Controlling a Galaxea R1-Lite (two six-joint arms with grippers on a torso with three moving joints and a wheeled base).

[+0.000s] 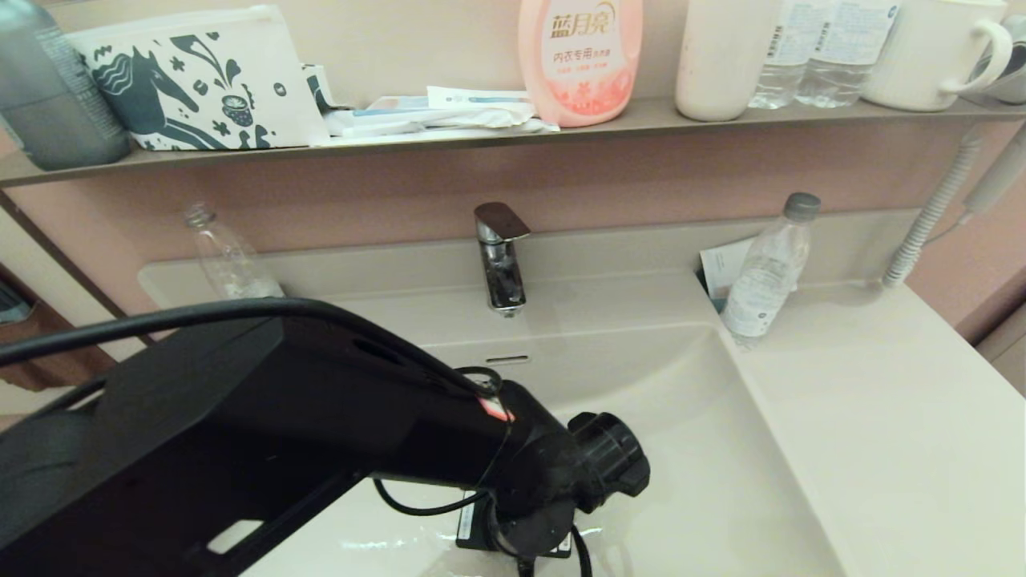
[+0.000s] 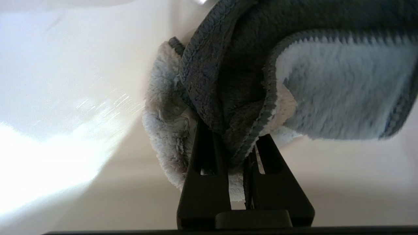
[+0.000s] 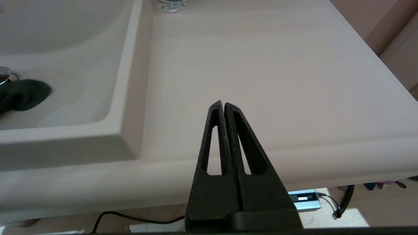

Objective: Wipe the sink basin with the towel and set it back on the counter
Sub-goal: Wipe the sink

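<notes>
— Gripping the towel (image 2: 248, 85) at its bunched middle, the left gripper (image 2: 233, 156) has both fingers pinched tight on the cloth, which folds up and over the tips and trails off to one side. Where is it working?

— Down inside the sink basin (image 1: 705, 449). The head view shows the left arm reaching low over the bowl, its wrist hiding the cloth, so the towel sits directly ahead of the fingers, pressed toward the glossy ceramic just beyond them.

— And its long axis?

— Crosswise to the fingers, as far as the wrist view tells; the pale flap runs sideways, not along the reach.

— What does the next move turn on?

— The counter (image 3: 261, 65) lies to the gripper's right, across the raised basin rim. To put the towel back, the left arm would probably have to lift clear of that rim, then carry rightward.

— The other arm?

— The right gripper (image 3: 223, 107) hangs over the counter's front edge, fingers pressed together on nothing. It is nearer the drop spot, but the left one has the cloth.

— Farther off?

— The faucet (image 1: 501, 256) stands behind the basin, and a plastic bottle (image 1: 765, 272) stands at the counter's back corner.
</notes>
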